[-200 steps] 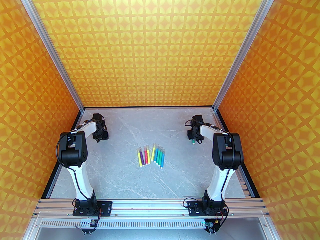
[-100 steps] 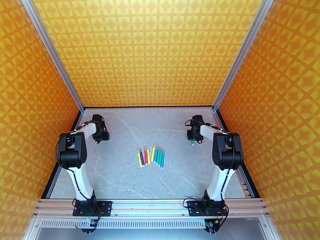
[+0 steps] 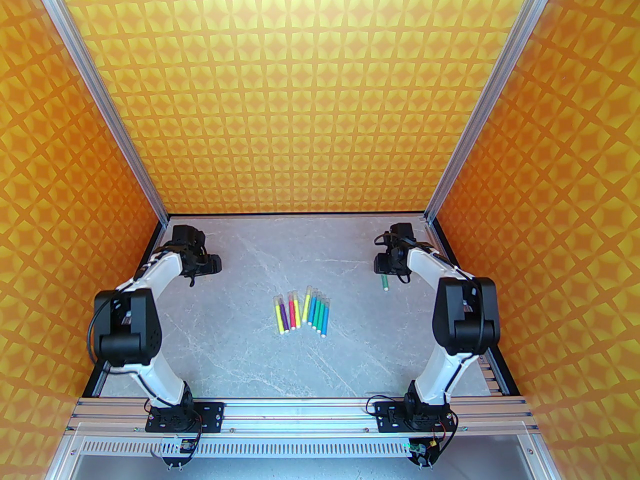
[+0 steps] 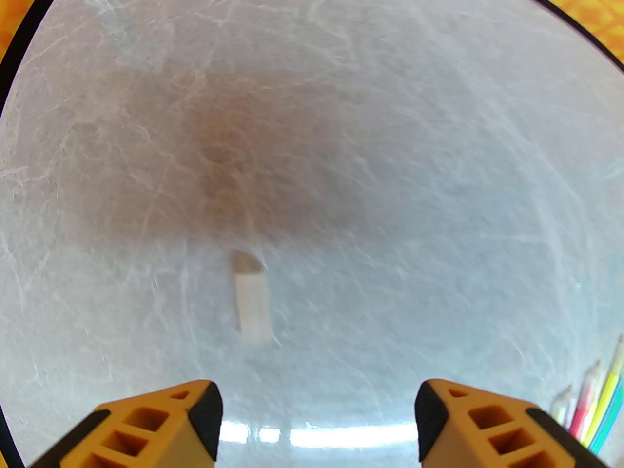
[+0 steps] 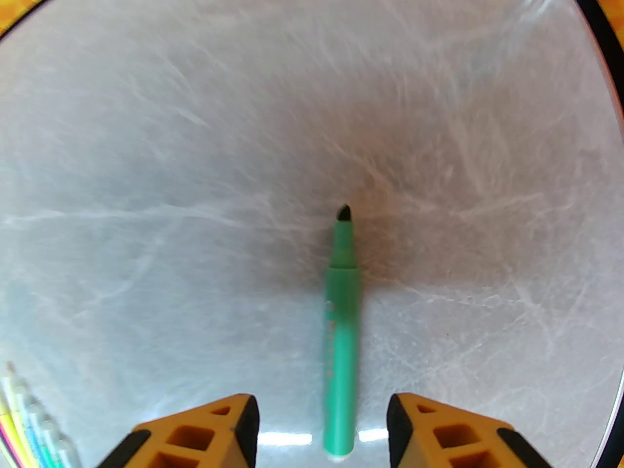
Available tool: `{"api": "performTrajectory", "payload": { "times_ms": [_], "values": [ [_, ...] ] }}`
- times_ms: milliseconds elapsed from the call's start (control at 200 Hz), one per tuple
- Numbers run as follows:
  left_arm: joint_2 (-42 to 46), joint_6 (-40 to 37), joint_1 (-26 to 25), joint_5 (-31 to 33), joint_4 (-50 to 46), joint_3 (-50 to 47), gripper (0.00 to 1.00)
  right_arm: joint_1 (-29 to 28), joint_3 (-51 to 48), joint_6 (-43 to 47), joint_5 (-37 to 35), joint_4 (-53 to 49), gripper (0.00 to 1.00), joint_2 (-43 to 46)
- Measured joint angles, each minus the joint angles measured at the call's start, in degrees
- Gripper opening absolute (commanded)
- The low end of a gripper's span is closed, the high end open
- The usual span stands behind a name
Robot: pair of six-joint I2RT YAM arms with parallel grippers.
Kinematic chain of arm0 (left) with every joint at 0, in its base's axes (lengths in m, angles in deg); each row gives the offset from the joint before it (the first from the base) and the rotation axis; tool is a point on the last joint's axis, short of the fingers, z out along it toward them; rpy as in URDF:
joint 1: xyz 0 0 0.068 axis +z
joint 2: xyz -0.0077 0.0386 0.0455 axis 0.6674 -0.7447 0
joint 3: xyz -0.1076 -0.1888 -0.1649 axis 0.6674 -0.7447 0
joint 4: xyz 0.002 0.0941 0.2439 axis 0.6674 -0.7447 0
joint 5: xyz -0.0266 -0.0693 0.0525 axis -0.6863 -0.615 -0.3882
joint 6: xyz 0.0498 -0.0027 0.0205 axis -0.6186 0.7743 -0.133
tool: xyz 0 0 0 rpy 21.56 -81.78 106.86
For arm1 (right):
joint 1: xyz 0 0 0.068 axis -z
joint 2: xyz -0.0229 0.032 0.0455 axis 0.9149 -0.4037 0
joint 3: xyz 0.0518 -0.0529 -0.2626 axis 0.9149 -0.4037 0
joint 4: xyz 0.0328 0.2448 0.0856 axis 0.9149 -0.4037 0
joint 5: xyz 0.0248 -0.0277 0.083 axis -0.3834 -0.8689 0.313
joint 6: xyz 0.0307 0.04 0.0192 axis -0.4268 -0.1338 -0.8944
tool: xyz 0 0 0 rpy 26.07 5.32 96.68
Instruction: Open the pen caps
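Note:
A clear pen cap (image 4: pixel 251 300) lies loose on the grey table, just ahead of my left gripper (image 4: pixel 319 417), which is open with nothing between its fingers. A green pen (image 5: pixel 341 320) lies uncapped, its dark tip pointing away. It rests on the table under my open right gripper (image 5: pixel 319 427), whose fingers stand clear of it on both sides. From above, the green pen (image 3: pixel 384 282) lies just in front of the right gripper (image 3: pixel 387 264), and the left gripper (image 3: pixel 205 264) is at far left. Several capped pens (image 3: pixel 301 312) lie side by side mid-table, clear caps (image 3: pixel 309 290) pointing away.
The marble-patterned table (image 3: pixel 250 358) is enclosed by orange patterned walls with metal posts (image 3: pixel 150 188) at the back corners. The row of pens also appears at the edge of both wrist views (image 4: pixel 594 407) (image 5: pixel 29 427).
Both grippers opened. The green pen now lies free on the table below the right gripper. Both arms drew back, their elbows swinging outward, and the wrists moved slightly toward the far side.

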Motion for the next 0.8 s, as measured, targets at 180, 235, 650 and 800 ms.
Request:
{"api": "performTrajectory", "payload": {
  "times_ms": [180,235,650,800],
  "values": [
    [7.13,0.66,-1.51,-2.97,5.05,-7.23,0.76,-3.78,-1.01,-1.49,0.37,-3.06,0.61,4.72],
    [9.25,0.87,-2.21,-3.69,6.67,-9.27,0.83,-5.05,-1.09,-2.01,0.37,-4.17,0.61,5.9],
    [21.88,2.75,-5.77,-7.63,19.78,-23.23,0.89,-18.58,-7.28,-9.33,0.57,-8.81,0.61,13.53],
    [23.67,2.71,-6.88,-8.52,23.23,-26.14,0.89,-23.69,-9.35,-13.33,-0.59,-9.57,0.6,14.78]
  ]
}}
